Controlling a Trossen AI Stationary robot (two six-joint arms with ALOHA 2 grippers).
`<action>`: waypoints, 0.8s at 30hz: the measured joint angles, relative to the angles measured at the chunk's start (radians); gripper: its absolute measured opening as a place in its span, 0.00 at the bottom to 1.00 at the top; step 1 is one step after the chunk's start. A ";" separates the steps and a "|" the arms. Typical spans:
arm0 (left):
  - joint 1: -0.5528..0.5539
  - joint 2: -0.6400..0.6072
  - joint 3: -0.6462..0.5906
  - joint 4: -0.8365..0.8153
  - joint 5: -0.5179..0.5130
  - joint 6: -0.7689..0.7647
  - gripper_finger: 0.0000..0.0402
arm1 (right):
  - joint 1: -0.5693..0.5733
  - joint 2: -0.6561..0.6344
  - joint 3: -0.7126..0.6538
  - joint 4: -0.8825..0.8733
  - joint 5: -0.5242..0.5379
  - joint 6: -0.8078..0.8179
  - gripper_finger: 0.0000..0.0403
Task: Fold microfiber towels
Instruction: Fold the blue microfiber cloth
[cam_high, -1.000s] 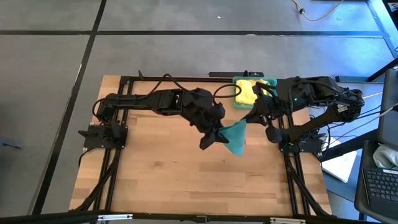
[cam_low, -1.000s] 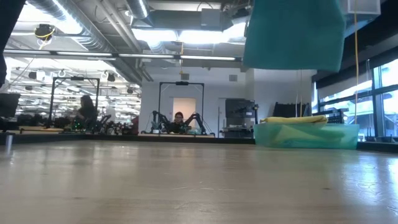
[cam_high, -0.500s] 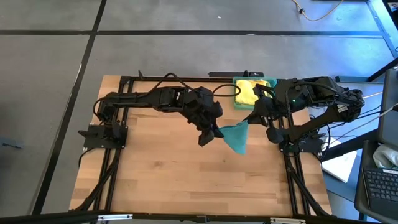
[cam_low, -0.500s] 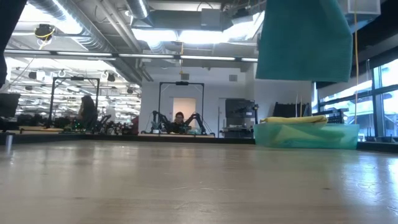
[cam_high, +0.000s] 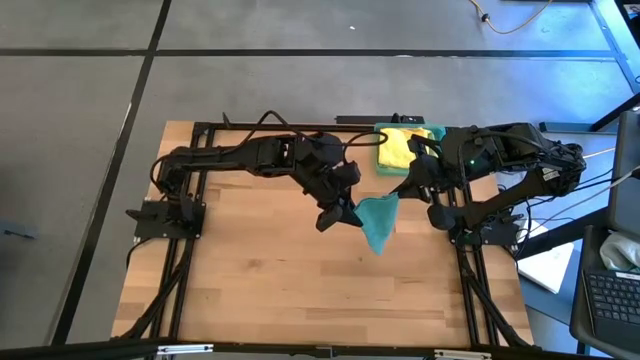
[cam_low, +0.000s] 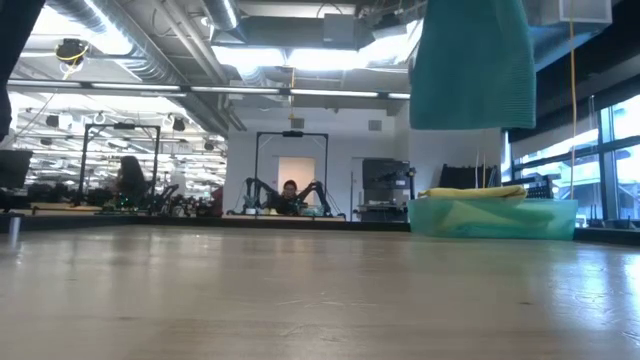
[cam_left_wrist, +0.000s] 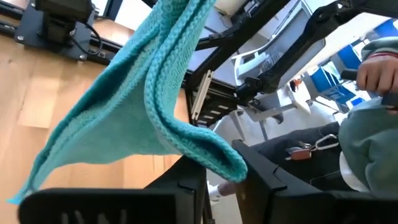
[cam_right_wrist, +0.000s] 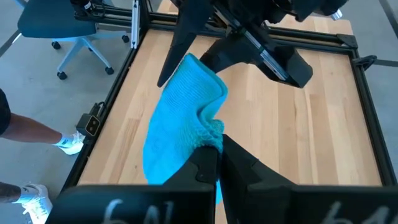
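The teal towel (cam_high: 377, 220) hangs in the air above the middle of the wooden table (cam_high: 260, 280), stretched between both arms. The left gripper (cam_high: 345, 213) is slightly open around one corner and the right gripper (cam_high: 402, 190) clamps the other (fingers tight on the cloth). Yellow towels (cam_high: 398, 150) lie in the teal tray (cam_low: 560, 222) at the table's far right corner.

Teal towel's (cam_low: 472, 62) top edge and both pincers beyond low view's frame
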 joint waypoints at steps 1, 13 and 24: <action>0.001 0.000 0.000 0.000 0.001 0.000 0.17 | 0.000 0.000 0.000 0.000 0.000 0.000 0.01; 0.004 0.000 0.000 -0.013 0.015 -0.052 0.23 | 0.000 0.000 0.000 0.000 0.000 0.000 0.01; 0.046 0.000 0.000 -0.022 -0.085 -0.130 0.35 | 0.000 0.000 0.000 0.000 0.000 0.000 0.01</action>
